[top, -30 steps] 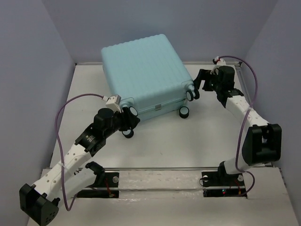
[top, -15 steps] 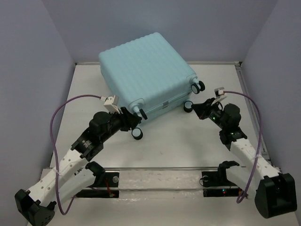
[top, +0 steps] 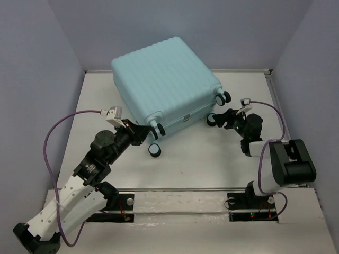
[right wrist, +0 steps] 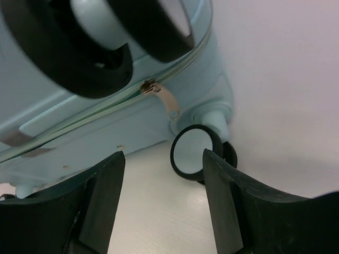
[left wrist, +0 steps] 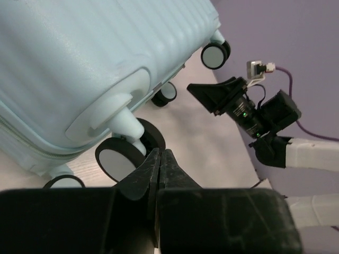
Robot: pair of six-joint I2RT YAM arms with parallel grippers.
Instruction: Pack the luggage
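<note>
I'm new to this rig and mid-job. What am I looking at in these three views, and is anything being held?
Two robot arms are bolted at the near edge of the table. The wide picture looks down from above and behind them; the other two come from a camera on each wrist. On the table lies a closed pale blue suitcase, wheels toward the arms. The left gripper is shut and empty, pointing at a caster wheel. The right gripper is open, a second caster just ahead of its fingers. Nothing is held.
</note>
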